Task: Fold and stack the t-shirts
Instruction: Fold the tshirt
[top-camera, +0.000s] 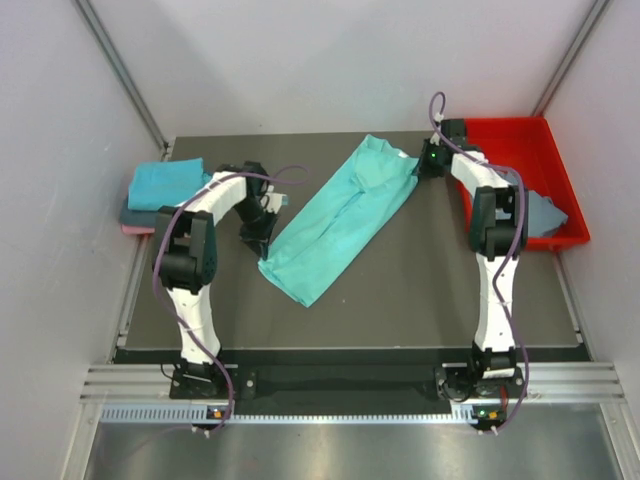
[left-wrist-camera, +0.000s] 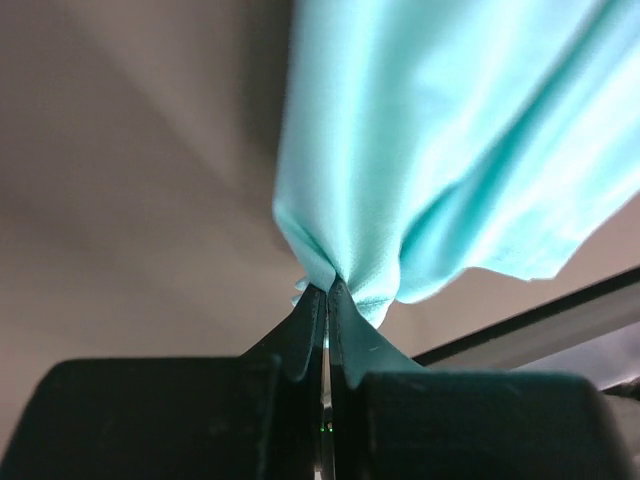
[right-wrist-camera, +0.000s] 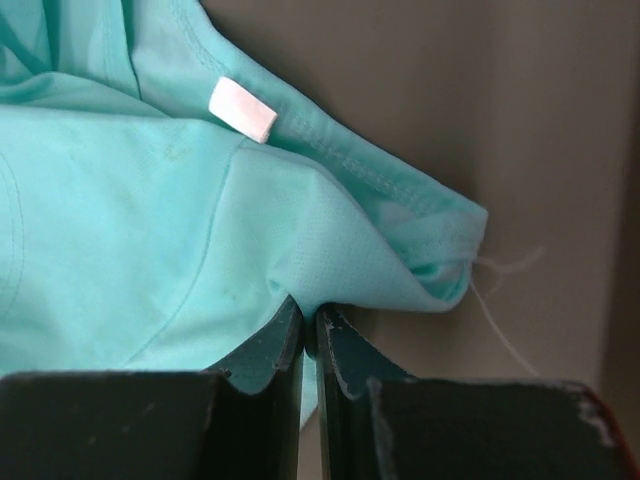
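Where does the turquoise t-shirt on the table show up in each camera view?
Top external: the turquoise t-shirt lies diagonally mid-table.
Left wrist: upper right, bunched into the shut left gripper.
Right wrist: left and centre, pinched by the right gripper.
Shared landmark: the dark table.

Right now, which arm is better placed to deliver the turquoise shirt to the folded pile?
Left, probably: the left gripper pinches the turquoise shirt near the folded pile, while the right gripper holds its collar by the red tray.

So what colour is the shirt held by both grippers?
The shirt is light turquoise, clearest in the top view.
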